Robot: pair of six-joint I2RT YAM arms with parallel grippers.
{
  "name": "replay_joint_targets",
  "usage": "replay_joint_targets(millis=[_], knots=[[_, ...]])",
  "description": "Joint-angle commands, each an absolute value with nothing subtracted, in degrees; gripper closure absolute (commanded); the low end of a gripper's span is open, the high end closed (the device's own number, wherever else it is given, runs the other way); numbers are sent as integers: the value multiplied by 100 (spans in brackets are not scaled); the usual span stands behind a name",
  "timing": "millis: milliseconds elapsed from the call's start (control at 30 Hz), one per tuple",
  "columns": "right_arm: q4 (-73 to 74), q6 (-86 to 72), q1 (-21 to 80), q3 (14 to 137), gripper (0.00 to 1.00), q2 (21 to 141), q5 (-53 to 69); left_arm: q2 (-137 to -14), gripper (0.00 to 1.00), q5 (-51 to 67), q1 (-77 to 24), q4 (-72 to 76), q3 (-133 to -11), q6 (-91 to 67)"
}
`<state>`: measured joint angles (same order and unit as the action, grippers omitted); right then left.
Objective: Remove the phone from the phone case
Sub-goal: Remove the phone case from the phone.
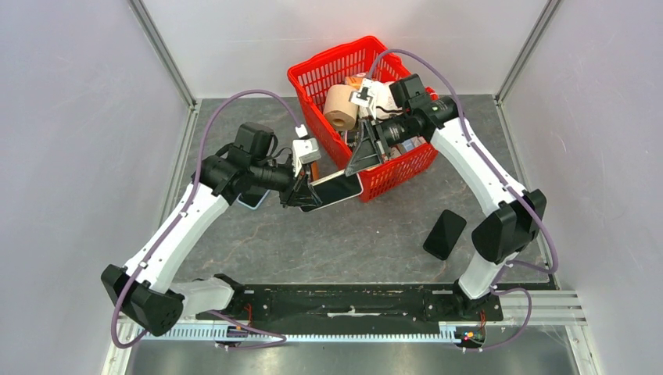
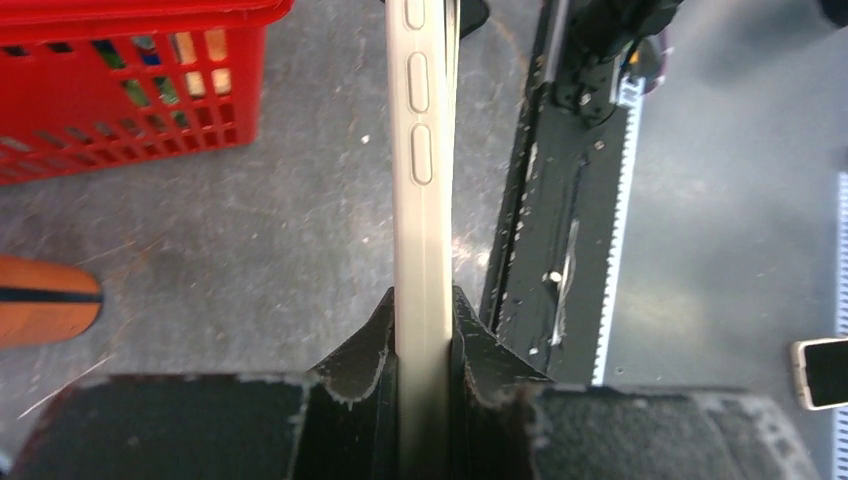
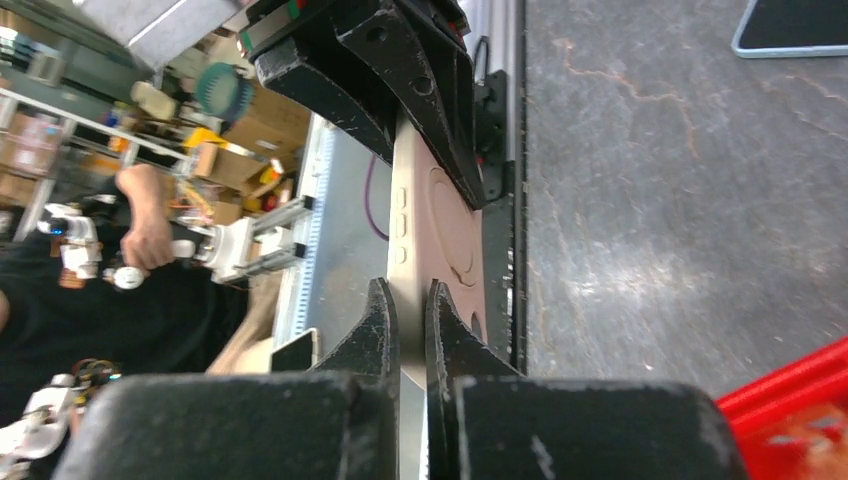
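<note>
A phone in a beige case [image 1: 338, 189] hangs in the air in front of the red basket, held between both arms. My left gripper [image 1: 306, 194] is shut on its left end. The left wrist view shows the case edge-on [image 2: 420, 200], side buttons up, clamped between the jaws of the left gripper [image 2: 425, 300]. My right gripper [image 1: 361, 164] is shut on the opposite end. In the right wrist view the right gripper [image 3: 408, 295] pinches a thin edge of the case [image 3: 430, 215], with the left gripper's black fingers on the far end.
The red basket [image 1: 344, 58], with a paper roll [image 1: 341, 107] and other items, stands just behind the phone. A black phone [image 1: 444, 233] lies on the table at the right. Another phone [image 1: 252, 200] lies under my left arm. The rail runs along the near edge.
</note>
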<state>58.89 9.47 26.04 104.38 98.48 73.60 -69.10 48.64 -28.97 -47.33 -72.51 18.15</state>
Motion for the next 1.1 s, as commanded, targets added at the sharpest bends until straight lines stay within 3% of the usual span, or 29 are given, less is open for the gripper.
replay_joint_targets(millis=[0, 467, 833, 900, 933, 967, 1067], knots=[[5101, -328, 2581, 10160, 100, 10251, 7877, -6732, 98, 4180, -3285, -4981, -7849, 3094], [4304, -1057, 2584, 9811, 100, 10642, 8168, -6828, 98, 3840, -3638, -5162, -8106, 3233], [4703, -618, 2526, 9912, 100, 10542, 7664, -6826, 98, 3674, -3645, -5214, -8056, 3217], [5411, 21, 2459, 10286, 88, 10489, 7303, -6777, 98, 3708, -3570, -5201, -7930, 3163], [5622, 287, 2398, 10418, 77, 10443, 7145, -6733, 98, 3768, -3511, -5162, -7870, 3111], [5712, 350, 2348, 10509, 56, 10354, 7011, -6692, 98, 3878, -3410, -5131, -7784, 3047], [5911, 590, 2139, 10708, 35, 10045, 6572, -6575, 98, 4420, -2936, -4910, -7613, 2716]])
